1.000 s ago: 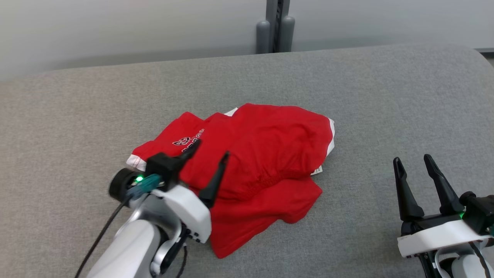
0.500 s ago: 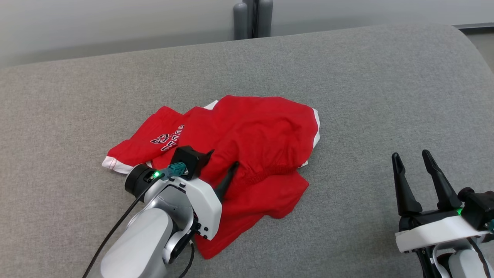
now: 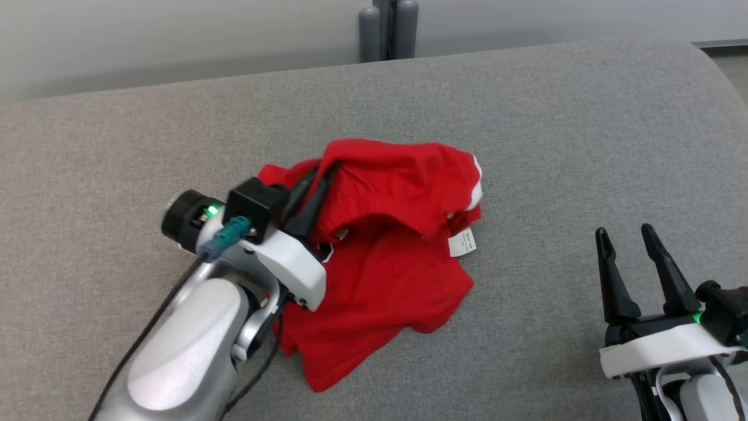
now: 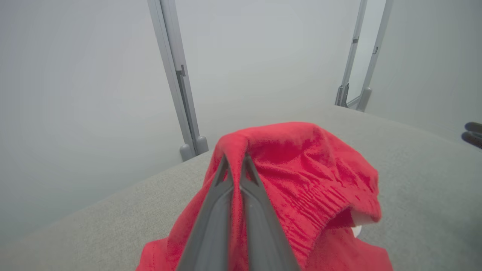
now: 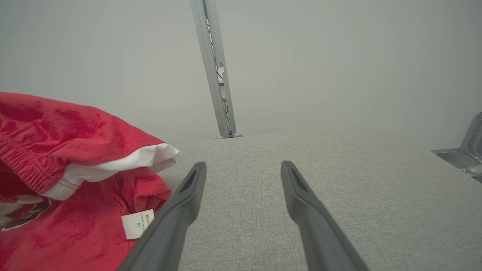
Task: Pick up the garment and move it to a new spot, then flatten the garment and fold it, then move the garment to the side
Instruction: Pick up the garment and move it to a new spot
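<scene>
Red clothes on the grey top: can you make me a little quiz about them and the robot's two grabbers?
1. True or false: the left gripper is shut on a raised fold of the red cloth garment with white trim.
2. What is the right gripper doing?
A) gripping the garment
B) open, holding nothing, over the grey fabric surface
C) shut on nothing
3. Fill in: the small white label sits at the garment's edge nearer the ____ gripper.

Key: 1 true; 2 B; 3 right.
</scene>
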